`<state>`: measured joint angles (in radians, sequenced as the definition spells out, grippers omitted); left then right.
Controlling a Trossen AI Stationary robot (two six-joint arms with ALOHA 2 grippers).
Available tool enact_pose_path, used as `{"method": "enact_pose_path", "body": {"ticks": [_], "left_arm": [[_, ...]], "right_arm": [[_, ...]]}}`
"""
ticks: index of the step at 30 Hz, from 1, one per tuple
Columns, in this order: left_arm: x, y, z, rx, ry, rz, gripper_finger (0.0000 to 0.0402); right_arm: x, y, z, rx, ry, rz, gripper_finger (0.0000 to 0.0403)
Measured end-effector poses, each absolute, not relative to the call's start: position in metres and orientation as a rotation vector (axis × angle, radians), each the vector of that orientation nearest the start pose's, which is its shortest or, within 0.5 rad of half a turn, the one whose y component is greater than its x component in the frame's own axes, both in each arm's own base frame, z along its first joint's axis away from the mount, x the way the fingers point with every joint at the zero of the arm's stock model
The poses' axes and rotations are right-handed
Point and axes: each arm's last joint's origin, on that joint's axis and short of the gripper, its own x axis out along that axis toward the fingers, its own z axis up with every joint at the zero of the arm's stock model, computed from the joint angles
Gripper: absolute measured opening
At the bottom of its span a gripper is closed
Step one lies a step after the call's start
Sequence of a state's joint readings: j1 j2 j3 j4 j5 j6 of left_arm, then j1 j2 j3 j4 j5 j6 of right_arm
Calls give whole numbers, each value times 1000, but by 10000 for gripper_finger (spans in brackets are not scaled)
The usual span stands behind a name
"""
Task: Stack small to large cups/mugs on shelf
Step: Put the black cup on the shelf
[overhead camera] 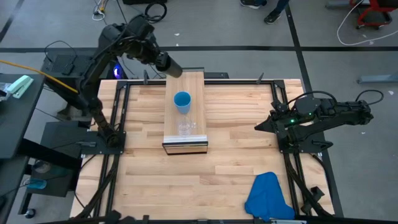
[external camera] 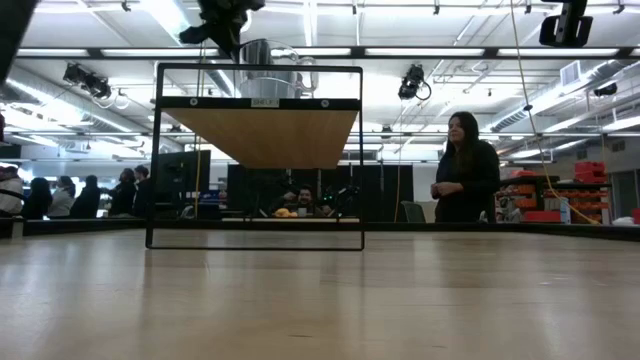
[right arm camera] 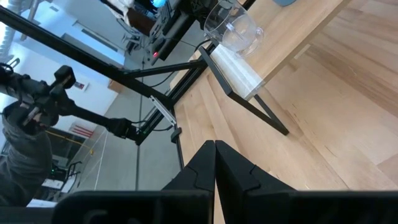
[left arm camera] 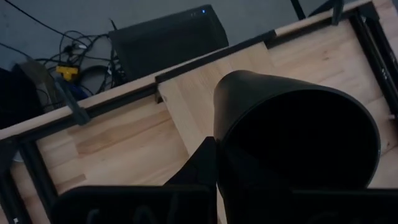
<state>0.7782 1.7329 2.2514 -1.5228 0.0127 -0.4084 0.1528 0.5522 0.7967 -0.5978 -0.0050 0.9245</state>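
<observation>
You've got a bright-blue cup [overhead camera: 182, 101] and a clear glass mug [overhead camera: 185, 128] on the light-wood shelf [overhead camera: 195, 83]. The black cup [overhead camera: 173, 66] matches the dark arms; a blue cloth [overhead camera: 268, 196] lies on the pale table [overhead camera: 230, 168].

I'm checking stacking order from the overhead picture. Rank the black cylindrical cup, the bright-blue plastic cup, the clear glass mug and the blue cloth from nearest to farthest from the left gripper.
1. Black cylindrical cup: held in the left gripper, over the shelf's far end.
2. Bright-blue plastic cup: mid-shelf.
3. Clear glass mug: near the shelf's front edge.
4. Blue cloth: table's near right corner.
</observation>
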Motion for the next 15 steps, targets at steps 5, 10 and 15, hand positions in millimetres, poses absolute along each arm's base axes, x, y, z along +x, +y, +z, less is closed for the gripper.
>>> {"method": "enact_pose_path", "body": {"ticks": [5,10,15], "left_arm": [[235,212,449,-748,848,853,8],[254,217,433,-734,921,823,8],[264,222,421,-737,974,820,8]], "right_arm": [[108,17,326,887,398,-18,16],[108,17,326,887,398,-18,16],[108,17,326,887,398,-18,16]]}}
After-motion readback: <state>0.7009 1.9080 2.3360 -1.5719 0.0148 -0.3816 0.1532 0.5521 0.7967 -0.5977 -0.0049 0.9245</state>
